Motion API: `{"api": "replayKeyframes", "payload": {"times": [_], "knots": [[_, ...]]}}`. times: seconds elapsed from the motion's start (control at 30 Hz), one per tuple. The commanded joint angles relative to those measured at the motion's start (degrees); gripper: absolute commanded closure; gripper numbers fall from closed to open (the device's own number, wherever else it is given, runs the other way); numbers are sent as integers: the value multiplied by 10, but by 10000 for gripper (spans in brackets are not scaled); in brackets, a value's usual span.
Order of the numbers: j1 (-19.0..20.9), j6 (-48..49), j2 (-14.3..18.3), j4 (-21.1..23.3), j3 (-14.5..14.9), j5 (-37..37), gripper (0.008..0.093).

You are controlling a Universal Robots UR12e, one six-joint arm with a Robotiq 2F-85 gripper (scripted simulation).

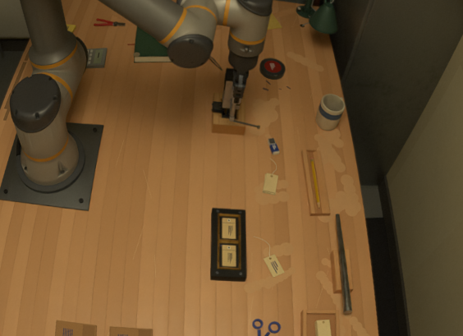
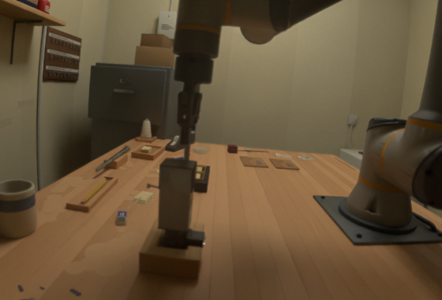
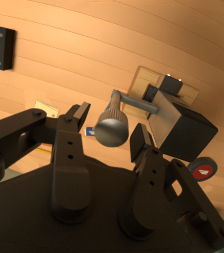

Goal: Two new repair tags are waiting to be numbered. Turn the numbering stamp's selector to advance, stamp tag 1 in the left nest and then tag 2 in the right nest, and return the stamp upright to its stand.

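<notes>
The numbering stamp [image 2: 176, 194], a grey metal block with a thin rod and a knurled knob [image 3: 111, 128] on top, stands upright on its wooden stand [image 2: 170, 253] in the middle of the bench. A side lever [image 1: 246, 124] sticks out from it. My gripper [image 3: 110, 129] hangs straight above the stamp with its fingers open on either side of the knob, holding nothing. The black double nest [image 1: 228, 244] lies further along the bench, a cream tag [image 1: 228, 228] in one pocket and another tag [image 1: 229, 257] in the other, each with dark printed lines.
The stand's block [image 1: 228, 125] sits under my wrist. A red-topped ink pad [image 1: 272, 67], a ceramic cup [image 1: 330, 111], a small blue eraser [image 1: 273, 146], loose tags [image 1: 270, 183] and a pencil tray [image 1: 315, 182] lie toward the bench's right edge. My arm base [image 1: 48, 161] is left.
</notes>
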State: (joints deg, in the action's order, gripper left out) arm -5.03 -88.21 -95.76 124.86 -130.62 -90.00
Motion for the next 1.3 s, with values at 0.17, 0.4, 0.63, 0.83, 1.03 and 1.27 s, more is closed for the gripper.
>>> {"api": "replayKeyframes", "payload": {"times": [0.17,0.4,0.63,0.83,1.03,1.27], "knots": [[0,0,0,0,0,0,454],[0,0,0,0,1,0,454],[0,0,-2,-3,2,0,454],[0,0,-5,-9,5,0,454],[0,0,-10,-19,10,0,454],[0,0,-18,-35,17,0,454]]}}
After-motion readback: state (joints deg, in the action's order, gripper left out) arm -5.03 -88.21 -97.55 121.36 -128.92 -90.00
